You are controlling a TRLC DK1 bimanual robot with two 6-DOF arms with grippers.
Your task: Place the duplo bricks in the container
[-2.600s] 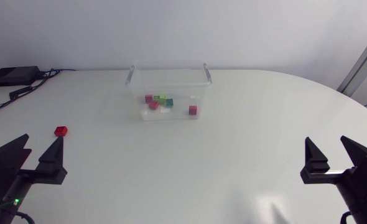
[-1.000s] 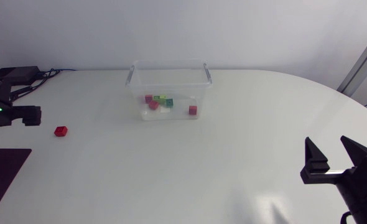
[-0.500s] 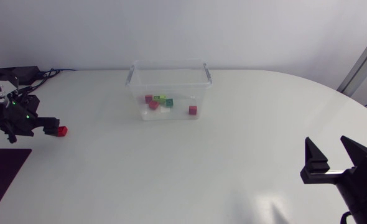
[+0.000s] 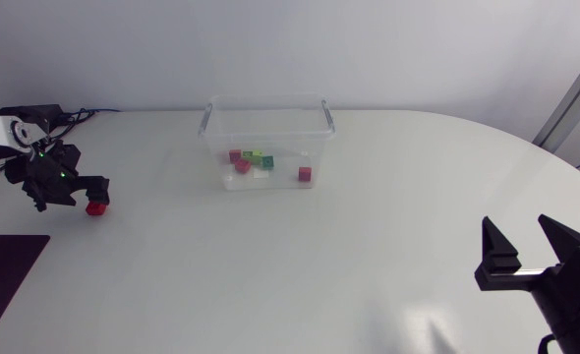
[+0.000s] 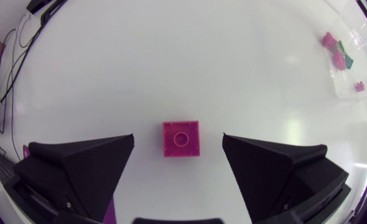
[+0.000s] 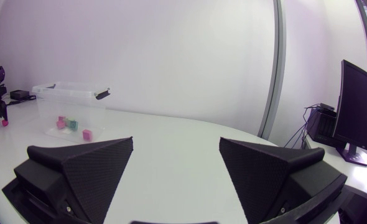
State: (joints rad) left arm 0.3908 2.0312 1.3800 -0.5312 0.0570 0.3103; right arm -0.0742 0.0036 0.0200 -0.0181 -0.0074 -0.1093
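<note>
red brick [image 4: 96, 207] | left end effector [image 5: 178, 135] lowered astride it, spread | right end effector [image 4: 517, 226] unmoved, spread

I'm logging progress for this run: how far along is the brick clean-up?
Done: several bricks lie inside the clear container. In hand: the left gripper hangs open over the one red brick on the table, a finger either side, not gripping yet. Left: grasp it, carry it over, drop it in. The right gripper sits open, far from both.
</note>
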